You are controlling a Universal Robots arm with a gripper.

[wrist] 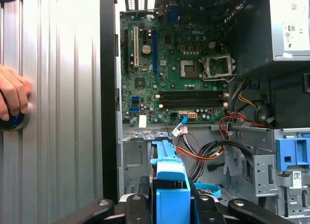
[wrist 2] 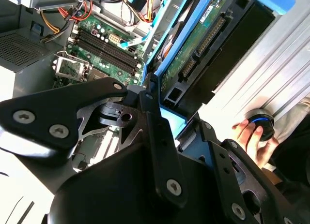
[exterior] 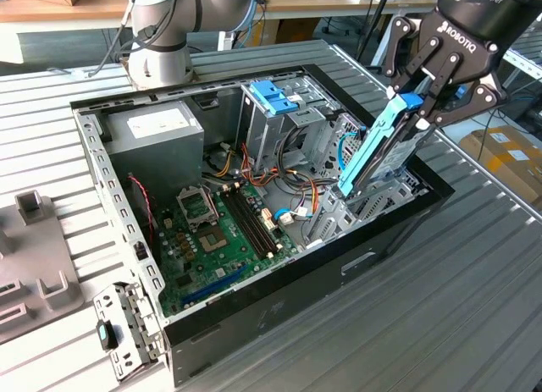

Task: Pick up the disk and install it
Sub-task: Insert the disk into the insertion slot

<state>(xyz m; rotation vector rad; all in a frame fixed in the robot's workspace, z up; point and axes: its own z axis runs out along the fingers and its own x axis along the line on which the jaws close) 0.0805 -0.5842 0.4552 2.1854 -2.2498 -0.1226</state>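
The black fingers (exterior: pixel 434 80) are clamped on the top end of the flat silver-grey hard disk in blue plastic carrier rails (exterior: pixel 377 151). The disk hangs down from the fingers at a tilt. Its lower end reaches in among the grey metal drive bay (exterior: pixel 373 207) of the open black computer case (exterior: pixel 381 240), which lies on the ribbed metal tabletop (exterior: pixel 440 324). I cannot tell if that end is seated.

In the second wrist view the disk's green circuit-board face (wrist 2: pixel 193 54) runs away from the fingers. In the first wrist view its blue end (wrist: pixel 169 185) sits between them.

Beyond the disk's far end, inside the case, lies the green motherboard (exterior: pixel 224 231). Past that, well apart from the fingers, is the grey power-supply box with a white sticker (exterior: pixel 157 129). A light-blue plastic latch on a metal cage (exterior: pixel 275 96) stands near the disk, not touching it.

Outside the case wall, beside the fingers, a person's hand (wrist: pixel 12 91) rests on a round black knob with a blue ring (wrist 2: pixel 259 123).
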